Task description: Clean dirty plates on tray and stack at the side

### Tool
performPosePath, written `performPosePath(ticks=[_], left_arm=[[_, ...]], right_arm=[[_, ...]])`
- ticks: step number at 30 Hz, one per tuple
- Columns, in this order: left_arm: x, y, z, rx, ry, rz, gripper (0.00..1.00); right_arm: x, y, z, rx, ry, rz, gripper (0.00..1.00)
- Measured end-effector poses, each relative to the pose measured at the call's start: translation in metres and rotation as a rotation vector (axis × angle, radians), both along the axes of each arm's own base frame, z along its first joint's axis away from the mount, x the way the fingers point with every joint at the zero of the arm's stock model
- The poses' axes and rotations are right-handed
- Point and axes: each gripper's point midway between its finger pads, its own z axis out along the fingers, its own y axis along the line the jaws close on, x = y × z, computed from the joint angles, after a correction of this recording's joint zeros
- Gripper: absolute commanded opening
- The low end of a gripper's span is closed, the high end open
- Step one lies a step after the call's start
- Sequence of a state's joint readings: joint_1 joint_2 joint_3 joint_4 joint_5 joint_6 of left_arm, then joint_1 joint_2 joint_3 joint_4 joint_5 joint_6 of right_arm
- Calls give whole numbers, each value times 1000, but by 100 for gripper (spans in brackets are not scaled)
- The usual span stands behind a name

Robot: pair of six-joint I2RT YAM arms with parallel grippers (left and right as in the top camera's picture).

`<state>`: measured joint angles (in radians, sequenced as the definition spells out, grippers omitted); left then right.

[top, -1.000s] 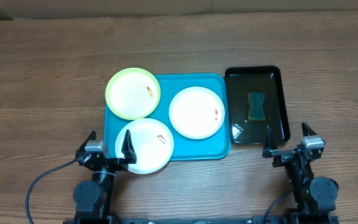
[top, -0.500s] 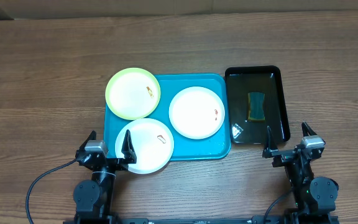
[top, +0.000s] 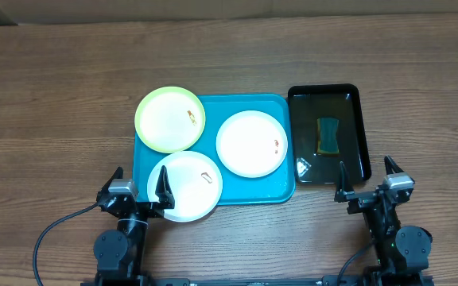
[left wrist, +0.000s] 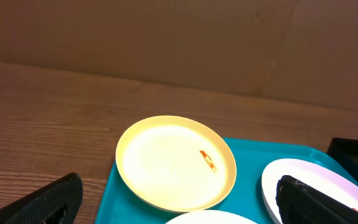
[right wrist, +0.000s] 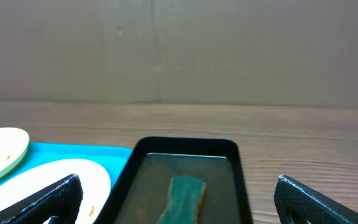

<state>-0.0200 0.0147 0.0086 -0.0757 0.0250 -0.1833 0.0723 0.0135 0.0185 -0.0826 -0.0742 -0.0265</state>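
A turquoise tray (top: 281, 189) lies mid-table. On it are a yellow-green rimmed plate (top: 170, 119) at the back left, overhanging the edge, a white plate (top: 251, 143) at the right with a reddish smear, and a white plate (top: 186, 186) at the front left, overhanging the front rim. My left gripper (top: 139, 189) is open and empty at the table's front, just in front of that plate. My right gripper (top: 366, 185) is open and empty, in front of the black tray. The left wrist view shows the yellow-green plate (left wrist: 175, 160) between the open fingers (left wrist: 179, 208).
A smaller glossy black tray (top: 362, 135) stands right of the turquoise tray and holds a green sponge (top: 327, 135) in shallow liquid. The right wrist view shows the sponge (right wrist: 182, 198) between the open fingers (right wrist: 180, 208). A brown cardboard wall runs along the table's far edge.
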Motion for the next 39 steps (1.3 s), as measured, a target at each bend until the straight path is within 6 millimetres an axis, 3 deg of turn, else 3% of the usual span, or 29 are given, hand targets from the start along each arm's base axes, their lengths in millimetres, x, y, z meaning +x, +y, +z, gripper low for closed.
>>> performPosePath(ticks=[39], left_arm=[[0,0,0,0,0,0,100]], right_arm=[[-1,7,0,0,0,27,100]])
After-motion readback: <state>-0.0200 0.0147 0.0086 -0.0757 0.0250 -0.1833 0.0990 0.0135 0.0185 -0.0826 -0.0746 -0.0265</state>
